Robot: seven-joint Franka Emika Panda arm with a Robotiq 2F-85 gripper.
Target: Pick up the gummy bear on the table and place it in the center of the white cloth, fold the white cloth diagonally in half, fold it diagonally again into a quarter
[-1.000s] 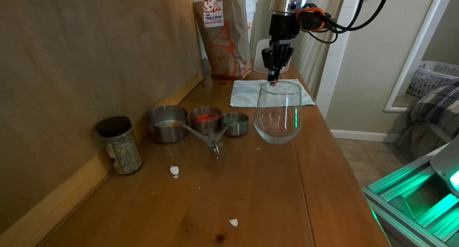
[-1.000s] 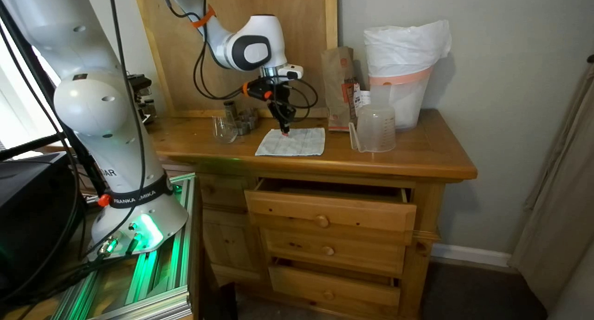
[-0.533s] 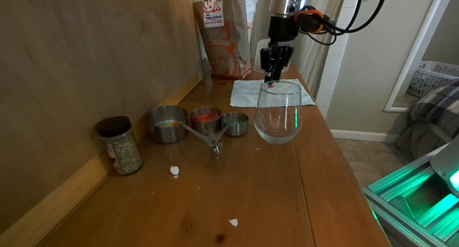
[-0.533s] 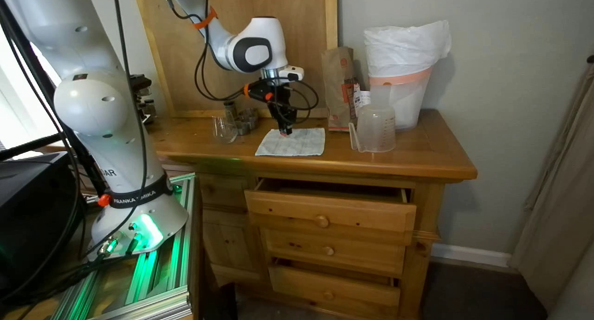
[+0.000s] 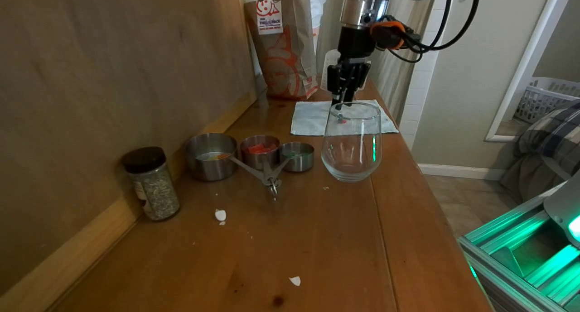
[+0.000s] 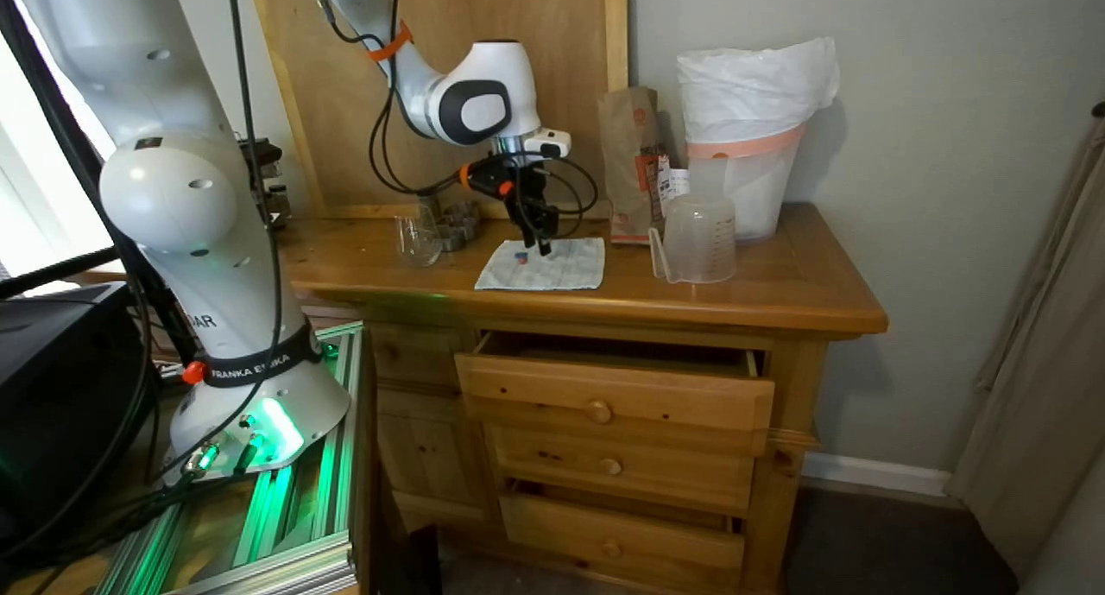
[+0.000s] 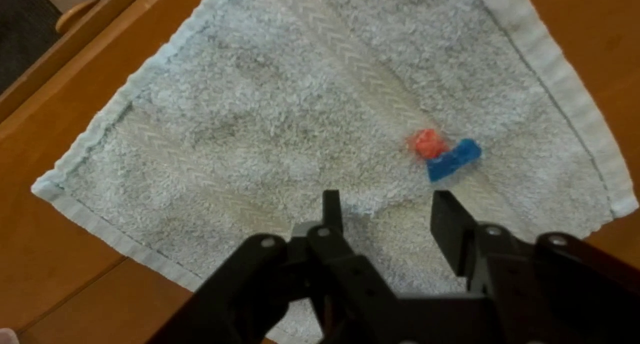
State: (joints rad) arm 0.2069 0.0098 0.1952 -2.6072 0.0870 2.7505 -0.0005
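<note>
A: What is the surface, and the room round it?
B: A table point(image 5: 253, 257) of brown grained wood, a wooden panel point(image 5: 122, 67) along its back; a grey wall point(image 6: 915, 146) and a curtain point(image 6: 1045, 388) beyond; the top drawer point(image 6: 639, 396) is partly pulled out.
A: Edges, and room to move?
B: The white cloth point(image 6: 561, 275) lies spread, its near side close to the table's front edge; the glass point(image 5: 351, 149) and metal cups point(image 5: 206, 165) stand to one side, the plastic jug point(image 6: 701, 241) and paper bag point(image 6: 628, 163) to the other, with wood between.
A: And the gripper point(image 7: 387, 204)?
B: Above the cloth, fingers released and standing apart, terry visible between them; the gummy bear point(image 7: 438, 156) rests on the cloth, near the tips in the wrist view, off the middle toward the glass.
A: Materials, shapes?
B: Looped terry with zigzag bands and stitched hems; the gummy bear is a red lump touching a blue bar; the metal cups are round, one holding red bits point(image 5: 260, 148); the glass is clear and rounded; the jar point(image 5: 151, 184) has a black lid.
</note>
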